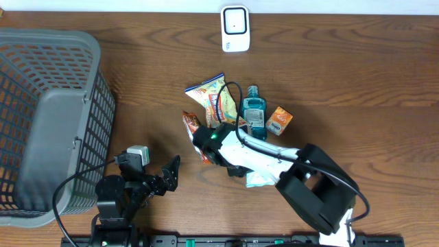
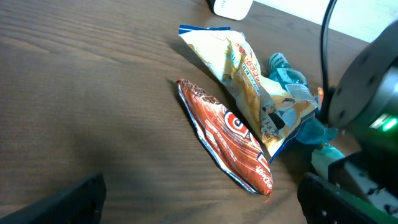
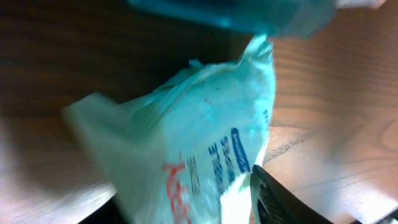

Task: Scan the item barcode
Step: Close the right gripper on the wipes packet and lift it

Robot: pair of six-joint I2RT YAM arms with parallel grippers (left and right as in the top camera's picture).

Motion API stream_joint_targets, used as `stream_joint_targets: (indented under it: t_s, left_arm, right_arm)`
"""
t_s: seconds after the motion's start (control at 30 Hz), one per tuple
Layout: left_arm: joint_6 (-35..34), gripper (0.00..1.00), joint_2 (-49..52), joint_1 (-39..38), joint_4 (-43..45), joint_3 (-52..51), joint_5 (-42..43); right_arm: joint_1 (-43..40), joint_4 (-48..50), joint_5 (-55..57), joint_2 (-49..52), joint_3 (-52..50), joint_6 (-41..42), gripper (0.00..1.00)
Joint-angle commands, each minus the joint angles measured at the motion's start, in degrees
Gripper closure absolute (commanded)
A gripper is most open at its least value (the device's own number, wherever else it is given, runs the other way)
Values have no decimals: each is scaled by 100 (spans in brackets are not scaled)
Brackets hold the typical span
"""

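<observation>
Right pincer: low at the centre of the table; I cannot tell whether it grips. Both fingers show, one on each side of the pale mint packet.
Left pincer: jaws wide apart and empty, at 7 o'clock, probably kept out of the way.
Scanner: at 12 o'clock, well apart from the packet, which probably must travel there.
Views: only the right wrist shows the packet's print, blurred, with no barcode visible; only the overhead shows the whole scanner.

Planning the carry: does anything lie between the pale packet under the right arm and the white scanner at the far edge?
Yes. The yellow snack bag and the blue bottle lie between the pale packet and the scanner; nothing else visible lies beyond them.
</observation>
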Motion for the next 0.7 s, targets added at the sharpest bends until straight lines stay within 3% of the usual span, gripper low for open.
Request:
stream_joint_targets:
  t_s: [0.0, 0.2, 0.27, 0.37, 0.67]
  left_arm:
    - [-52, 1, 22, -22, -146, -85, 57]
    - [-52, 1, 22, -22, -146, -85, 57]
    - [-52, 2, 22, -22, -146, -85, 57]
    - [-52, 2, 22, -22, -146, -85, 57]
    - [-52, 2, 22, -22, -146, -85, 57]
  right_arm:
    - [39, -28, 48, 437, -223, 166, 59]
    - [39, -52, -4, 739, -216, 210, 76]
    - [37, -70, -79, 734, -140, 201, 88]
    - [-31, 22, -603, 734, 87, -372, 99]
    - [-573, -63, -3506, 282, 876, -3115, 99]
